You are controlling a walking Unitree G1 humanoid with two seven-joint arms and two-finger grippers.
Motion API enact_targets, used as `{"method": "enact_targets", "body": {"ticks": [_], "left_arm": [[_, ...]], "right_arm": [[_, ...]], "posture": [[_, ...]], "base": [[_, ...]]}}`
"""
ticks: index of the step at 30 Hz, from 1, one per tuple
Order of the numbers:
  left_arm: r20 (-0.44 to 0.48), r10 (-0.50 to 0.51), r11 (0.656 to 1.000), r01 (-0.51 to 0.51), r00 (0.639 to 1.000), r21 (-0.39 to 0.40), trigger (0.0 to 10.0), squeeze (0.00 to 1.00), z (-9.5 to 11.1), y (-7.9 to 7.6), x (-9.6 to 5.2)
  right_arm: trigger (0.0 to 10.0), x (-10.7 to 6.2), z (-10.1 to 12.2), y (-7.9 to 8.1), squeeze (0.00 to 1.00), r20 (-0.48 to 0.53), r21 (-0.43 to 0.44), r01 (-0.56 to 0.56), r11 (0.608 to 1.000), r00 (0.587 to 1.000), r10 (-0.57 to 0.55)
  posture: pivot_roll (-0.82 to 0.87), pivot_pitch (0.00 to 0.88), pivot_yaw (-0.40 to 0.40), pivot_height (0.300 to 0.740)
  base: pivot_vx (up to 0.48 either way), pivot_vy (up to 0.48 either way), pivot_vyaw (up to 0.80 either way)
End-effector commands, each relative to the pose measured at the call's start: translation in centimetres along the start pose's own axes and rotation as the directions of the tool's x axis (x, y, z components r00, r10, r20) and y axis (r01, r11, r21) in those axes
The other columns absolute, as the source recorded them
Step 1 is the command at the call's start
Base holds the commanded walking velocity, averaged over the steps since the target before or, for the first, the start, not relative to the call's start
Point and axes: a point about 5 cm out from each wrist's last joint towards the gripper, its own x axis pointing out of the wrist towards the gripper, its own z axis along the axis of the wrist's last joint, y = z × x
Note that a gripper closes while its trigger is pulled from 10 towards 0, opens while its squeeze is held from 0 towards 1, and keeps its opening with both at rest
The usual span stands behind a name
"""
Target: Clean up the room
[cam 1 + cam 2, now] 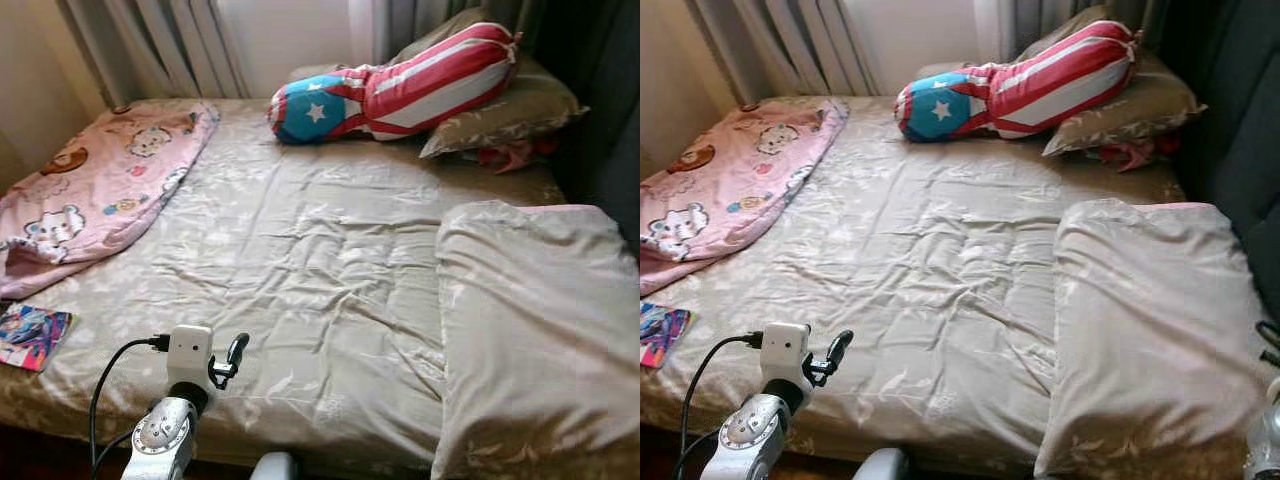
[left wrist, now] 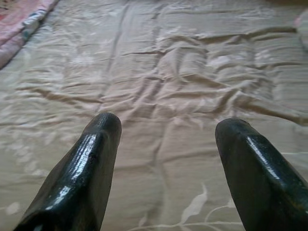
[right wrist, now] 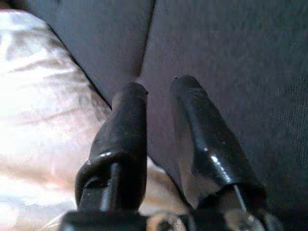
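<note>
A wide bed with a wrinkled beige sheet (image 1: 300, 250) lies before me. A pink cartoon-print blanket (image 1: 95, 185) is bunched on its left side, and a folded beige duvet (image 1: 535, 330) lies at the front right. At the head rest a red-and-white striped bolster with a blue star end (image 1: 400, 88) and a beige pillow (image 1: 515, 110). My left gripper (image 1: 232, 358) hovers low over the front of the sheet, open and holding nothing, its fingers (image 2: 96, 144) spread wide. My right gripper (image 3: 161, 86) is partly open and holding nothing, beside the dark headboard (image 3: 231, 43) at the duvet's edge.
A colourful book (image 1: 30, 335) lies at the bed's front left corner. A red cloth (image 1: 510, 155) pokes out under the beige pillow. Curtains (image 1: 160, 45) hang behind the bed, and the dark upholstered headboard (image 1: 610, 110) runs along the right.
</note>
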Motion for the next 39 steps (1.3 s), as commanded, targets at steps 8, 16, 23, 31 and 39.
{"method": "enact_targets", "body": {"ticks": [8,16,23,31,39], "left_arm": [[-0.033,0.028,0.998,-0.029,0.999,-0.05,10.0,0.0,-1.1,0.4,0.2],[-0.167,0.062,0.991,-0.08,0.984,-0.104,10.0,0.0,-4.7,0.7,-0.1],[-0.296,0.079,0.985,-0.119,0.952,-0.121,10.0,0.0,-7.8,0.7,-0.5],[-0.407,0.052,0.986,-0.113,0.912,-0.126,10.0,0.0,-10.0,-0.1,-1.0],[-0.575,0.074,0.992,-0.119,0.815,-0.041,10.0,0.0,-13.1,1.4,-4.0]], "right_arm": [[10.0,-2.7,-1.8,7.3,0.0,-0.01,0.096,-0.348,0.933,0.937,0.35],[10.0,-10.1,-8.4,13.5,0.0,-0.197,0.206,-0.544,0.813,0.791,0.579],[10.0,-14.5,-12.5,14.5,0.0,-0.391,0.246,-0.589,0.77,0.667,0.634],[10.0,-16.1,-14.0,14.6,0.0,-0.486,0.245,-0.595,0.765,0.608,0.628],[10.0,-17.6,-15.5,14.1,0.0,-0.576,0.232,-0.587,0.775,0.559,0.596]], "posture": [[0.01,0.019,0.041,0.657],[0.02,0.0,0.029,0.662],[0.01,0.0,0.021,0.707],[0.01,0.0,0.013,0.74],[0.01,0.0,0.014,0.74]], "base": [[0.0,0.0,0.0],[0.0,0.0,0.0],[0.0,0.0,0.0],[0.0,0.0,0.0],[0.0,0.0,0.0]]}}
